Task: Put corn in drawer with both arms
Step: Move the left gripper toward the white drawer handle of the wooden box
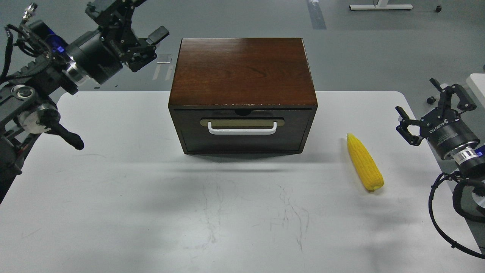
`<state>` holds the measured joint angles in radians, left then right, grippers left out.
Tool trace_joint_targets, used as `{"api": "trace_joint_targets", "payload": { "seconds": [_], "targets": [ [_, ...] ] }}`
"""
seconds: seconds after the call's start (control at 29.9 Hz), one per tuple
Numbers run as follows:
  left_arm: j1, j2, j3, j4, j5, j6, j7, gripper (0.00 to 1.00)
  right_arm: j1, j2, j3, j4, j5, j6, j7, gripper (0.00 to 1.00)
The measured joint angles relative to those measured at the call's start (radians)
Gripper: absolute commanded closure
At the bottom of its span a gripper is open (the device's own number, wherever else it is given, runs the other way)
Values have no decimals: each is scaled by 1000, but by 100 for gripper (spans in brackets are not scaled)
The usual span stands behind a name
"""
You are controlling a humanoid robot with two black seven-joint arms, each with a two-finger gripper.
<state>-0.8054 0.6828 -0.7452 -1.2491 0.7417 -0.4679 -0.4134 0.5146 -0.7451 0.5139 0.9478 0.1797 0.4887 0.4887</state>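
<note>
The yellow corn [364, 162] lies on the white table to the right of the cabinet, its tip pointing away from me. The dark-brown drawer [241, 131] of the wooden cabinet [242, 68] is shut, with its white bar handle [241, 129] facing me. My left gripper [146, 22] is open and empty, raised high at the cabinet's upper left. My right gripper [426, 104] is open and empty, at the table's right edge, right of the corn.
The white table [212, 212] carries scuff marks in front of the cabinet. Grey floor lies behind the table. A white object [478, 81] sits at the far right edge.
</note>
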Motion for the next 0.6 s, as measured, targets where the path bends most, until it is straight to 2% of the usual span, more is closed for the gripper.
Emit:
{"api": "trace_joint_targets", "payload": {
  "seconds": [0.17, 0.3, 0.44, 0.6],
  "targets": [
    [-89, -6, 2, -119, 394, -20, -11, 1, 3, -1, 0, -1, 0, 0, 0, 0],
    [-202, -26, 62, -166, 635, -21, -53, 2, 9, 0, 0, -1, -2, 0, 0, 0],
    [-401, -79, 287, -166, 864, -21, -74, 2, 10, 1, 0, -1, -7, 0, 0, 0],
    [-527, -163, 501, -124, 1085, -21, -76, 2, 10, 3, 0, -1, -8, 0, 0, 0]
  ]
}}
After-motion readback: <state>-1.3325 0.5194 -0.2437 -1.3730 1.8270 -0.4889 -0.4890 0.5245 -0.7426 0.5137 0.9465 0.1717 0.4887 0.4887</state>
